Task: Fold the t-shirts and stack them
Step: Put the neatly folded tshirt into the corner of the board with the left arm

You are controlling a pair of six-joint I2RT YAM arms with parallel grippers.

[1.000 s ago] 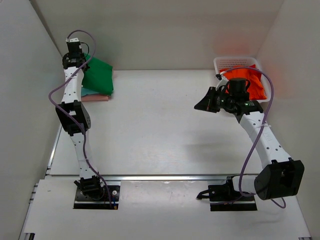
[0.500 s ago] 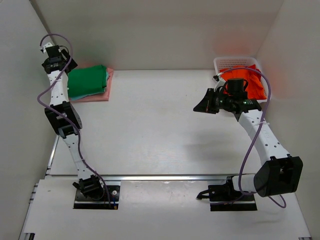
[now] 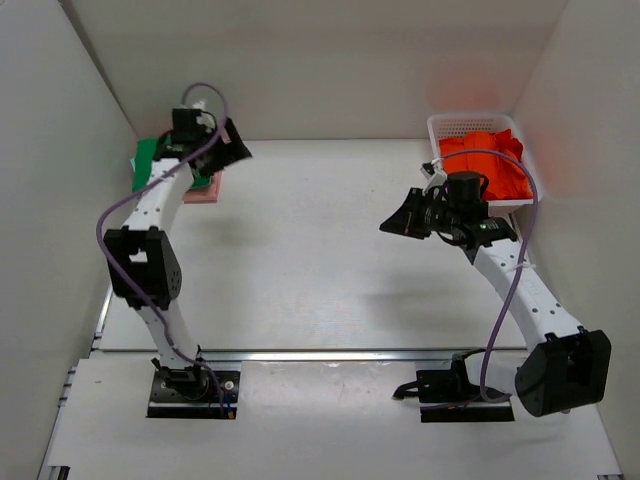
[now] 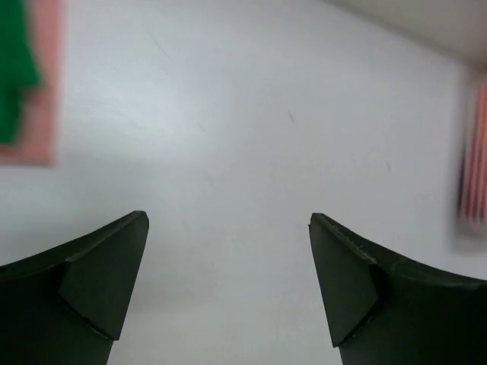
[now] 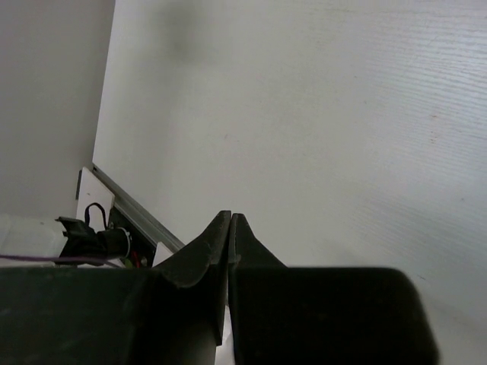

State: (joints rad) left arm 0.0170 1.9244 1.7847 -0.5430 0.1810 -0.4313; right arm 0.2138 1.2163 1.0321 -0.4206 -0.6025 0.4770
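Note:
A dark green t-shirt (image 3: pixel 146 160) lies folded on a pale pink t-shirt (image 3: pixel 203 192) at the table's far left corner, partly hidden by my left arm. My left gripper (image 3: pixel 236 150) hovers just right of that stack, open and holding nothing. In the left wrist view the green t-shirt (image 4: pixel 12 68) and the pink one (image 4: pixel 42 114) sit at the upper left, and the open gripper (image 4: pixel 228 219) frames bare table. An orange-red t-shirt (image 3: pixel 486 164) lies crumpled in the basket. My right gripper (image 3: pixel 396 222) hangs shut and unladen left of the basket; the shut fingertips (image 5: pixel 230 217) face the table.
The white lattice basket (image 3: pixel 440 124) stands at the far right corner against the wall. White walls close in the table on the left, back and right. A metal rail (image 3: pixel 330 355) runs along the near edge, by the arm bases.
My left gripper opened and let go of the green t-shirt, which now lies on the stack; it then swung right. The right arm shifted slightly left, still shut.

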